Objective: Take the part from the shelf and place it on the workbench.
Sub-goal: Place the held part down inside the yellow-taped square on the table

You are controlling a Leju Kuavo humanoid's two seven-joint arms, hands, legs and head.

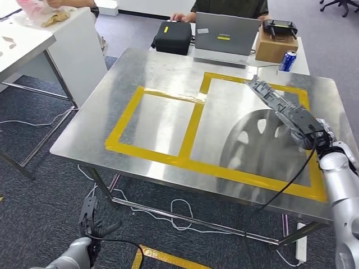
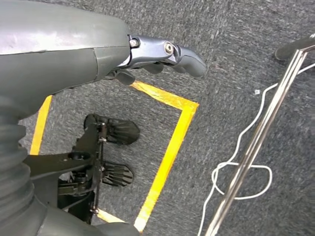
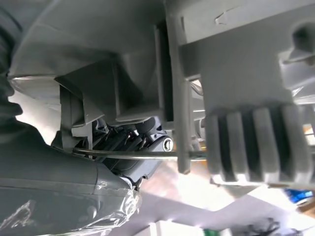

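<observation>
Head view: lowest in frame, the left robot hand (image 1: 90, 223) hangs below the bench edge over the grey carpet, dark fingers apart and holding nothing. At right, the silver right arm reaches over the metal bench (image 1: 169, 73); its right robot hand (image 1: 314, 136) grips the near edge of a round grey ribbed part (image 1: 279, 106), seen edge-on, which is raised above the bench and slants away over the larger of two yellow tape rectangles (image 1: 192, 129). Beyond the bench stand a laptop (image 1: 226, 35), a black case (image 1: 173, 37), a cardboard box (image 1: 276, 46) and a blue can (image 1: 288, 61). Left wrist view: the left robot hand (image 2: 163, 51) extends over carpet marked with yellow floor tape (image 2: 169, 155), near a metal bench leg (image 2: 256, 142) and a white cable (image 2: 241, 169). Right wrist view: dark fingers (image 3: 137, 142) close against the grey part (image 3: 237, 98), which spans the frame.
</observation>
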